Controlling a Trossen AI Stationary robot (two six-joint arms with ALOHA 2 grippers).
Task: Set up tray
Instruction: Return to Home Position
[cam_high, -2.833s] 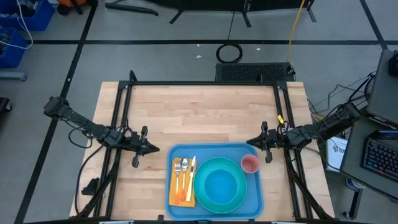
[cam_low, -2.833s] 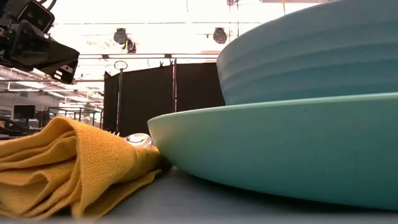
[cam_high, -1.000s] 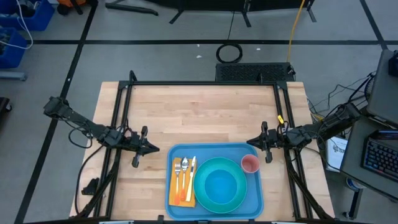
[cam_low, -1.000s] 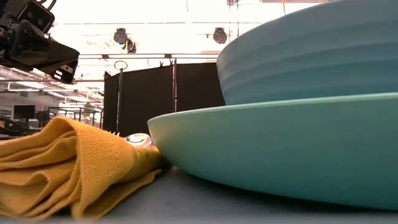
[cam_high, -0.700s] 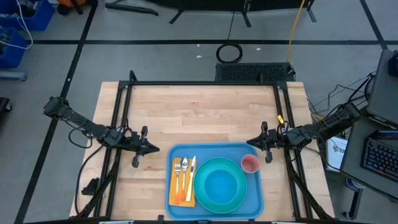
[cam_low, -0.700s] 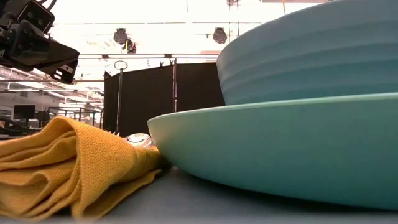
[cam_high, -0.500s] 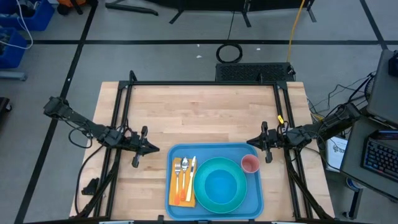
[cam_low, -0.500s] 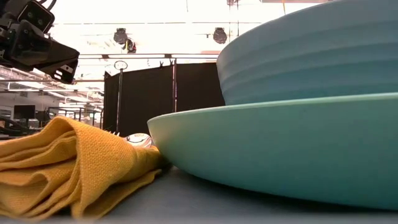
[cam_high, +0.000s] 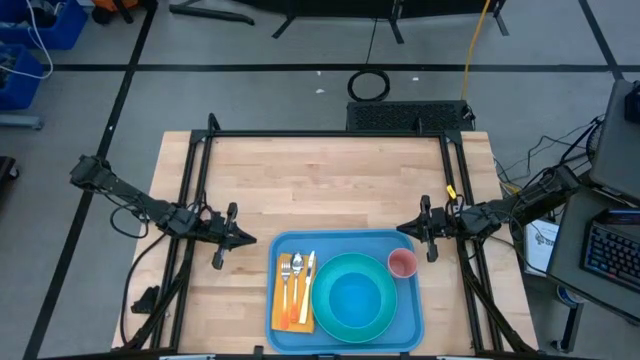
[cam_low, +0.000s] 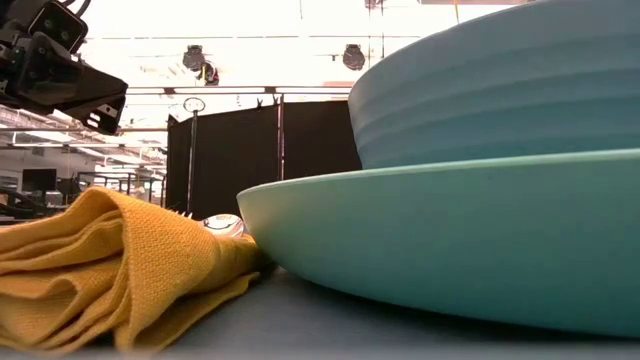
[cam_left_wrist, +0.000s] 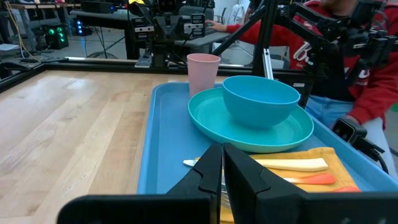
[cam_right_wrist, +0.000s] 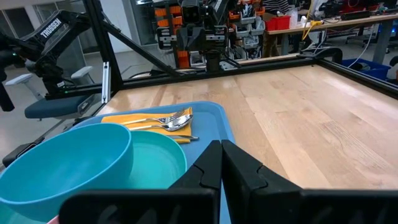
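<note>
The blue tray (cam_high: 410, 310) lies flat on the wooden table at its near edge. On it rest a yellow-orange napkin (cam_high: 283, 315) with cutlery (cam_high: 297, 272) on top, a turquoise plate (cam_high: 385, 315) holding a blue bowl (cam_high: 352, 298), and a pink cup (cam_high: 402, 263) standing upright at the tray's far right corner. My left gripper (cam_high: 250, 239) is shut and empty just left of the tray's far left corner. My right gripper (cam_high: 402, 232) is shut and empty just beyond the tray's far right corner. The tray also shows in the left wrist view (cam_left_wrist: 168, 130) and the right wrist view (cam_right_wrist: 217, 115).
Bare wood (cam_high: 320, 185) fills the far half of the table. A black frame (cam_high: 330, 133) runs along the table's far and side edges. A person in a red sleeve (cam_left_wrist: 311, 50) is beyond the table's right side.
</note>
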